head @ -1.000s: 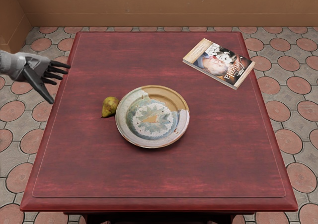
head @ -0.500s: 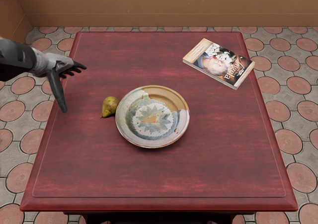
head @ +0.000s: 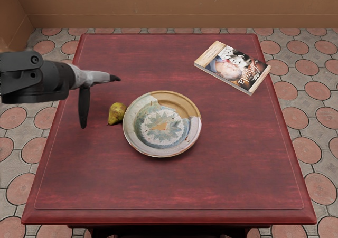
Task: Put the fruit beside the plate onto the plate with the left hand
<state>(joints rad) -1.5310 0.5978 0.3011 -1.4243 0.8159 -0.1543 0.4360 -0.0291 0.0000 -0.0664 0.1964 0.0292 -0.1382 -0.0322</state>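
Head view: left robot hand (head: 91,83) edge-on, hard to read, spread wide, empty; pear (head: 116,113) beside plate (head: 196,124).

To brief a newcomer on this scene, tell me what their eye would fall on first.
The round glazed ceramic plate with a blue-green leaf pattern sits in the middle of the dark red wooden table, a small yellow-green pear right beside its left rim. The robot's grey-and-black left hand hovers open just left of the pear. A colourful paperback book lies near the far right corner.
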